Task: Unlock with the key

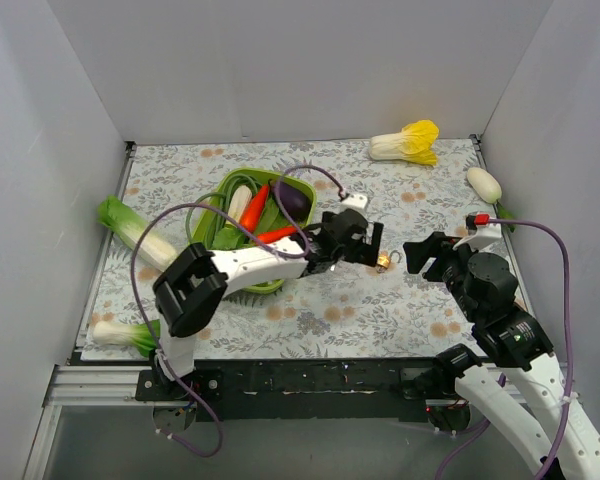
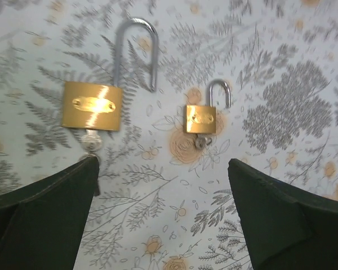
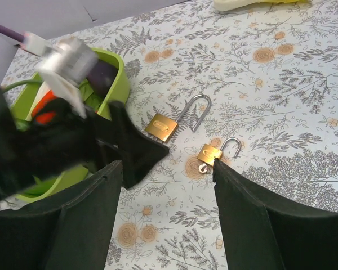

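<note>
Green plastic marks the basket (image 1: 232,178) of vegetables just left of the middle of the flowered cloth (image 1: 360,310) in the top view. We see the left gripper (image 1: 372,250) reaching just right of the basket. The right gripper (image 1: 420,257) faces it from the right, and a brass glint lies between the two.

From the left wrist we look down between the left gripper's fingers (image 2: 45,214), which stand spread wide with nothing between them. Beyond them lies the large padlock (image 2: 92,105), one leg of its shackle (image 2: 136,45) out of the body. The key (image 2: 90,143) sticks out of the body on the side facing the gripper, just beside one fingertip; whether they touch we cannot tell. Beside it, apart, lies the small padlock (image 2: 201,118) with a second tiny key (image 2: 200,142) under it.

From the right wrist, the right gripper's jaws stand wide too and hold nothing. Both padlocks lie beyond them, the small one just beside one fingertip. The left gripper hides the key end of the large padlock.
</note>
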